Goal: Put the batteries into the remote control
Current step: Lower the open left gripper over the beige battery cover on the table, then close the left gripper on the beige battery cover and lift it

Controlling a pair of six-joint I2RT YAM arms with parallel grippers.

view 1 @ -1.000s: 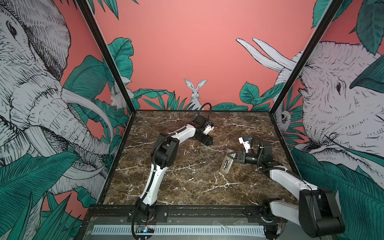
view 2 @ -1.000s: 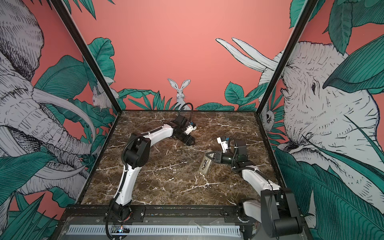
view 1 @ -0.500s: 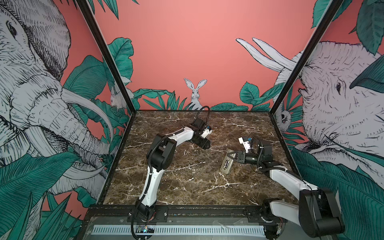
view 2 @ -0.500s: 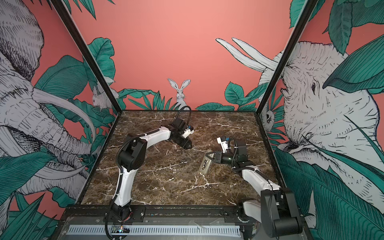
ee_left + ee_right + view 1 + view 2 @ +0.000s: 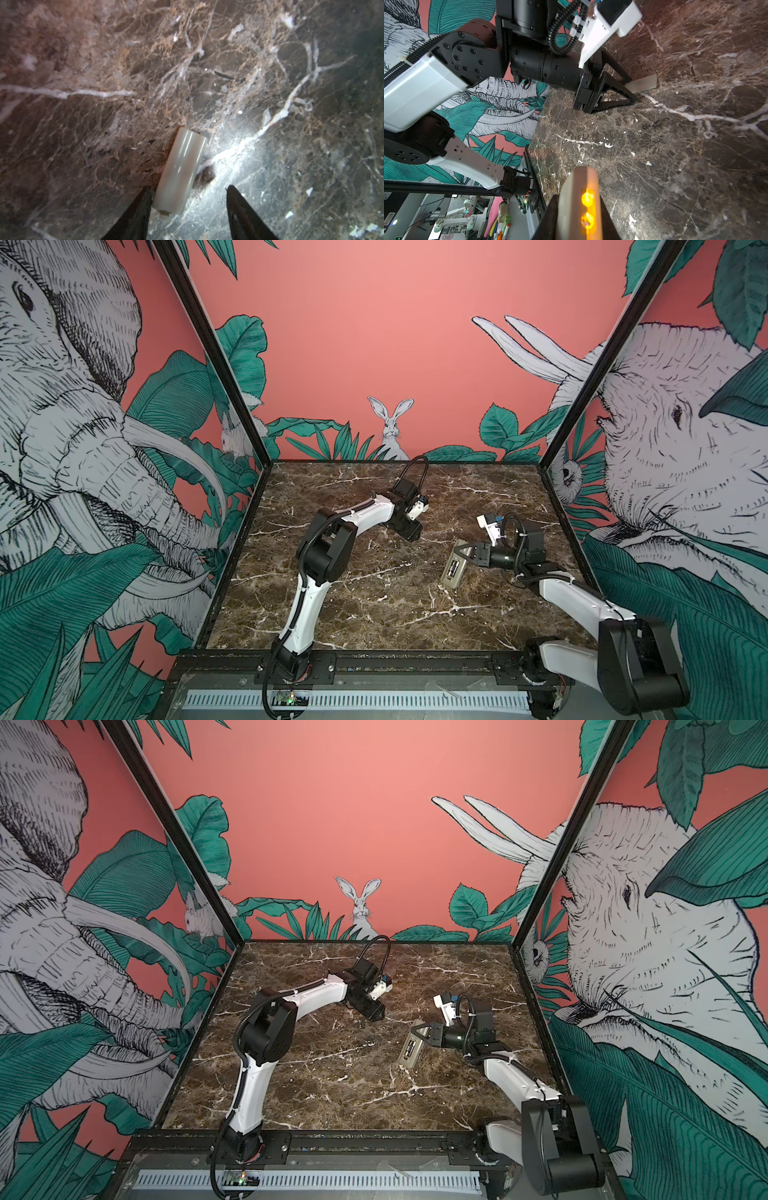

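The remote control [image 5: 453, 572] [image 5: 409, 1052] hangs tilted above the table right of centre, grey-beige back up with a dark recess. My right gripper [image 5: 467, 553] [image 5: 579, 218] is shut on its far end; the right wrist view shows that end [image 5: 577, 187] with two orange glowing spots. A small piece [image 5: 180, 170] [image 5: 642, 83] lies on the marble; I cannot make out in any view whether it is a battery. My left gripper [image 5: 411, 537] [image 5: 376, 1016] [image 5: 188, 188] stands open over it, one finger [image 5: 141, 207] against its edge, the other well apart.
The dark marble table [image 5: 374, 614] is closed in by painted walls on three sides. A black rail [image 5: 374, 662] with both arm bases runs along the front edge. The left arm's elbow [image 5: 328, 547] stands over the table's middle left.
My left gripper has come down and a little nearer the front, onto the small piece. The right arm and the remote control have not moved.
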